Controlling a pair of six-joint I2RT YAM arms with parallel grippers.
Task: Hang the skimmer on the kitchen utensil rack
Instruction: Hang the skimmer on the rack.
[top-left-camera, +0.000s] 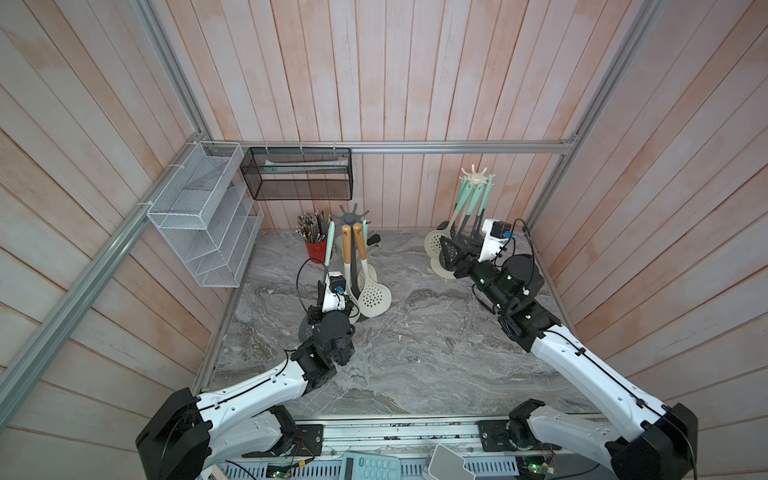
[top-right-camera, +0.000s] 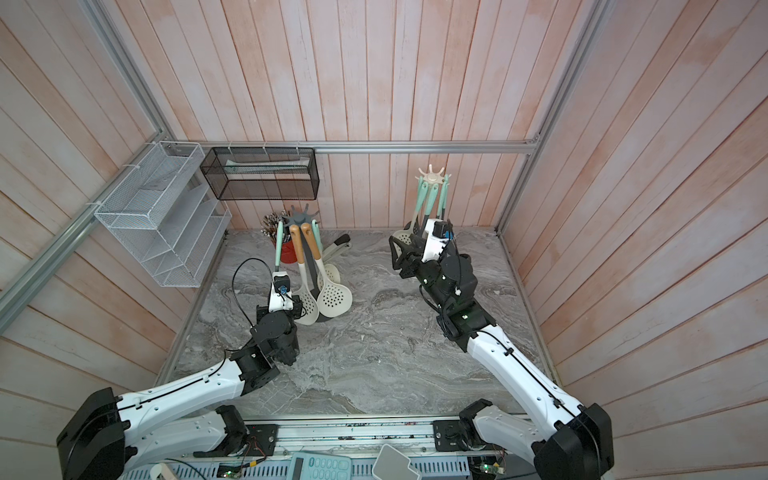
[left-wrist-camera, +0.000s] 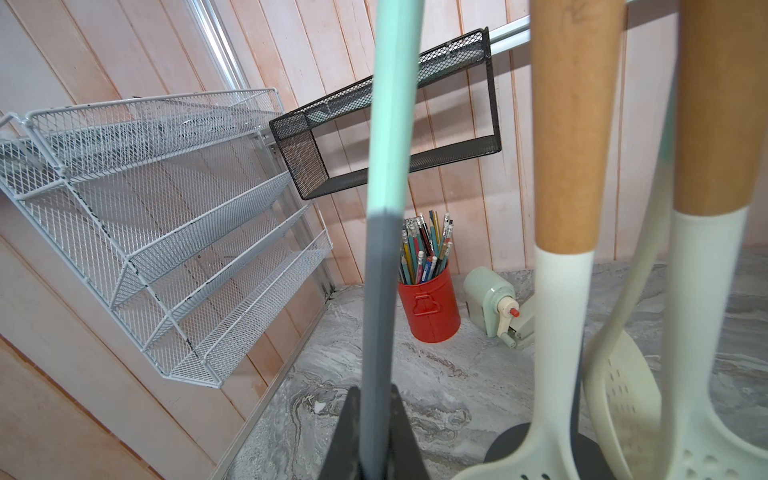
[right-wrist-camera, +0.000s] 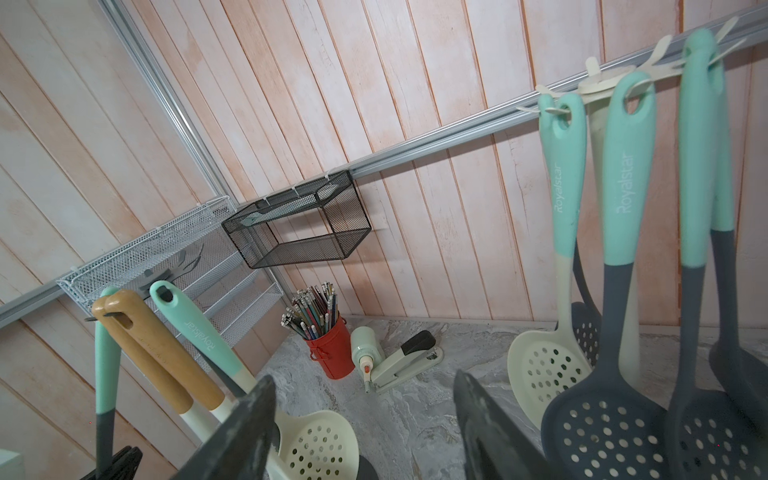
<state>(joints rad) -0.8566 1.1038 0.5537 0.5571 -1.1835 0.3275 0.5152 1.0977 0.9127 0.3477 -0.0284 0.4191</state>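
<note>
The skimmer (left-wrist-camera: 390, 166) has a mint handle and a grey shaft and stands nearly upright beside the grey kitchen utensil rack (top-left-camera: 353, 216). My left gripper (left-wrist-camera: 376, 399) is shut on its grey shaft, with the grey head (top-left-camera: 304, 329) below my wrist. The handle's top end (top-left-camera: 331, 226) is close to a hook arm of the rack; I cannot tell whether it is on the hook. Two wood-handled cream skimmers (top-left-camera: 374, 295) hang on that rack. My right gripper (right-wrist-camera: 363, 380) is open and holds nothing, next to the cream rack (top-left-camera: 476, 176).
Several mint-handled skimmers (right-wrist-camera: 623, 187) hang on the cream rack at the back right. A red pencil cup (top-left-camera: 316, 249), a sharpener (left-wrist-camera: 490, 291) and a stapler (right-wrist-camera: 411, 357) stand behind the grey rack. A white mesh shelf (top-left-camera: 208, 216) and a black mesh basket (top-left-camera: 297, 174) hang on the walls.
</note>
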